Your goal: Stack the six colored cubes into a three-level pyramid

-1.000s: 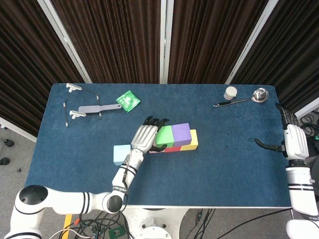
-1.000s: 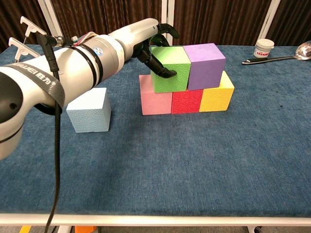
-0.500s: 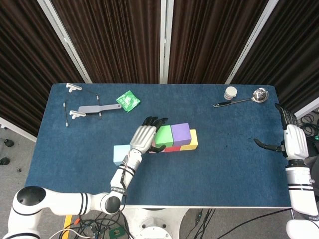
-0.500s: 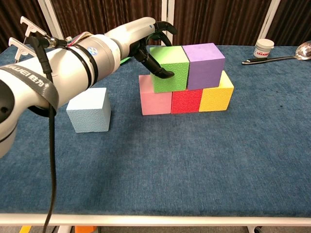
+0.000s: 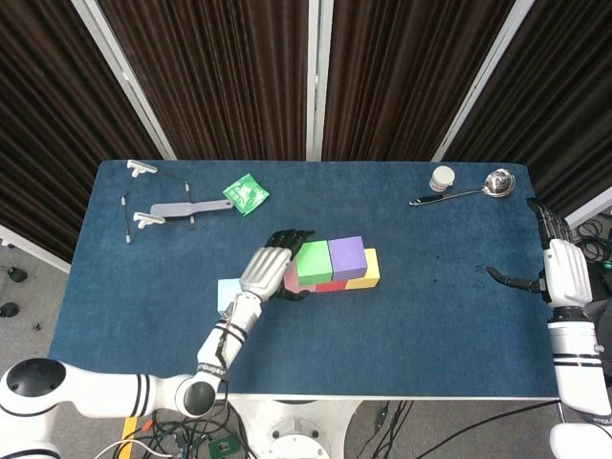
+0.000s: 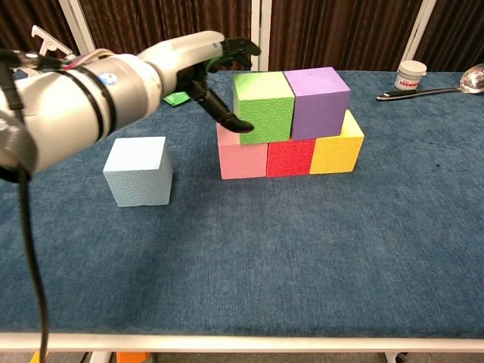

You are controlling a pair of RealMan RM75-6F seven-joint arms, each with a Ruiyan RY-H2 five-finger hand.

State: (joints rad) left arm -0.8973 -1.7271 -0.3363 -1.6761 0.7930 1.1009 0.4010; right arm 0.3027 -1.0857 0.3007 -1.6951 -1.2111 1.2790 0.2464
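Note:
A row of pink (image 6: 242,160), red (image 6: 291,157) and yellow (image 6: 337,151) cubes stands mid-table. On top sit a green cube (image 6: 265,107) (image 5: 314,261) and a purple cube (image 6: 321,101) (image 5: 346,255), side by side. A light blue cube (image 6: 139,171) (image 5: 229,293) stands alone to the left. My left hand (image 5: 267,268) (image 6: 198,62) hovers just left of the green cube, fingers spread and holding nothing. My right hand (image 5: 563,268) rests open at the table's right edge, far from the cubes.
A spoon (image 5: 461,193) and a small white jar (image 5: 442,178) lie at the back right. A green packet (image 5: 246,194) and a grey tool with white clips (image 5: 161,210) lie at the back left.
My left hand has let go of the green cube and drawn back to the left. The green cube stays on the bottom row. The right hand has not moved.

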